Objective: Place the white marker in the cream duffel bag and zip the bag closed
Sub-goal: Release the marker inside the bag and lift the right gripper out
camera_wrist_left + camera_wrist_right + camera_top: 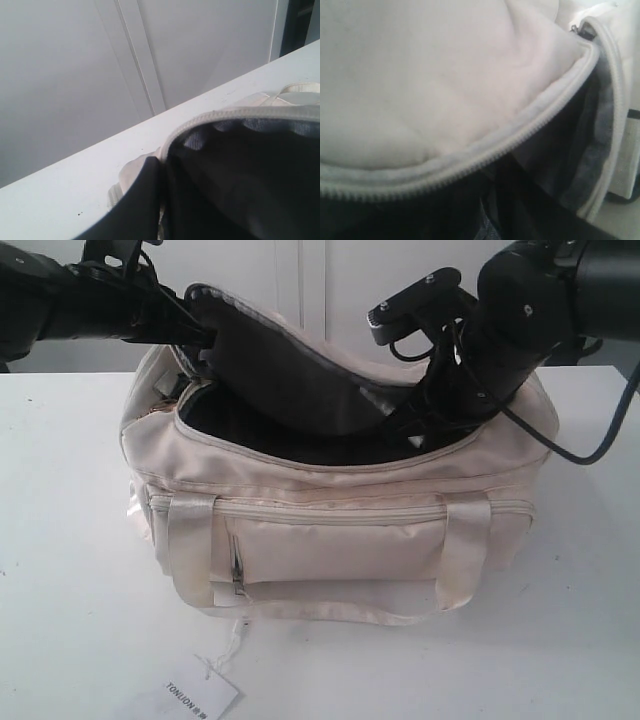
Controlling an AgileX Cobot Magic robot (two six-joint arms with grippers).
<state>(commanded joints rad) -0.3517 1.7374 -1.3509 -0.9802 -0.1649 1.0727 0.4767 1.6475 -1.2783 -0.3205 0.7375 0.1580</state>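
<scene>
White desk (80, 590) fills the view, and square in the middle of it sits the cream bag (330, 540), long side to the front edge, mouth wide open. One satin handle hangs in a loop down the front, its two ends on either side of a zipped pocket (330, 550). The curved flap (280, 370) is up on end, grey lining showing. At the flap's tip is the left pincer (200, 335), nipped shut on the flap's piped rim. In the left wrist view one dark finger (140, 200) lies flat against the cream outer side, and the other is hard to make out against the dark lining.

Over on the right end of the bag, the right pincer (400, 425) dips down into the mouth. Its tips are buried in shadow, so I can't tell how wide it stands or whether it has hold of anything. Its own camera sees only cream fabric, zip teeth (510, 145) and dark lining.

The inside is black, and the contents can't be made out. I can't tell where the marker is.

Smallest of all is a white paper tag (200, 695) near the desk's front edge, left of centre. It hangs on a thread from the bag and reads "TONLION".
</scene>
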